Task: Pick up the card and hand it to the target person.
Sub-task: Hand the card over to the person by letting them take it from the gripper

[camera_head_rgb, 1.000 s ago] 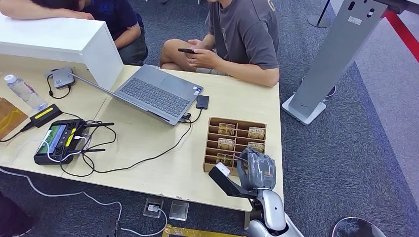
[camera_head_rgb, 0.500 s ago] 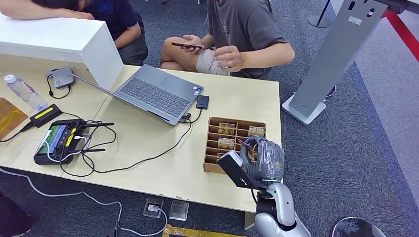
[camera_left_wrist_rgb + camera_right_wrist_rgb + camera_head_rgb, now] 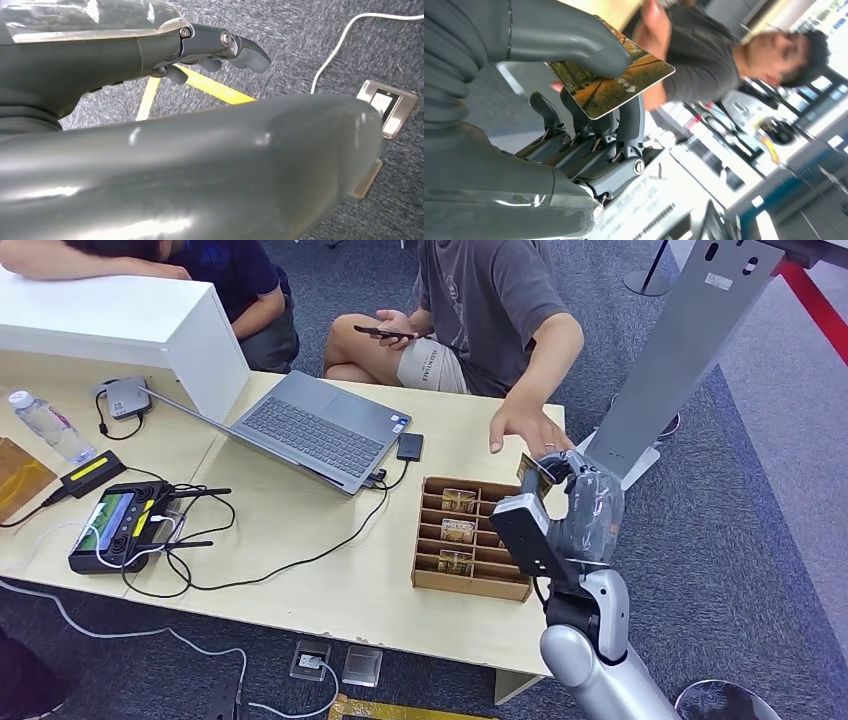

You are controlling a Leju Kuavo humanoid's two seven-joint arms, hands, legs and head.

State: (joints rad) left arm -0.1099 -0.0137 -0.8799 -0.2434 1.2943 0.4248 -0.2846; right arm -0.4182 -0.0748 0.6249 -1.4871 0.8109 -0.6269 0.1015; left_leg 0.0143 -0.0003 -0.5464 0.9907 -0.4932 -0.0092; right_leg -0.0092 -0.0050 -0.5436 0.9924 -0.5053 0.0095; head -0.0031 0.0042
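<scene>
My right hand (image 3: 585, 510), grey and ribbed, pinches the card (image 3: 611, 82) between the thick thumb and the dark fingers (image 3: 589, 125). The card is thin, flat and glossy, with an autumn picture. It is above the wooden box (image 3: 475, 540), near the person's hand (image 3: 525, 425). My left hand (image 3: 200, 50) holds nothing, fingers loosely curved over the rough carpet.

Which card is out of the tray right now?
The card pinched in the right hand, raised beside the tray toward the person's reaching hand. The other cards lie in the tray's slots.
</scene>
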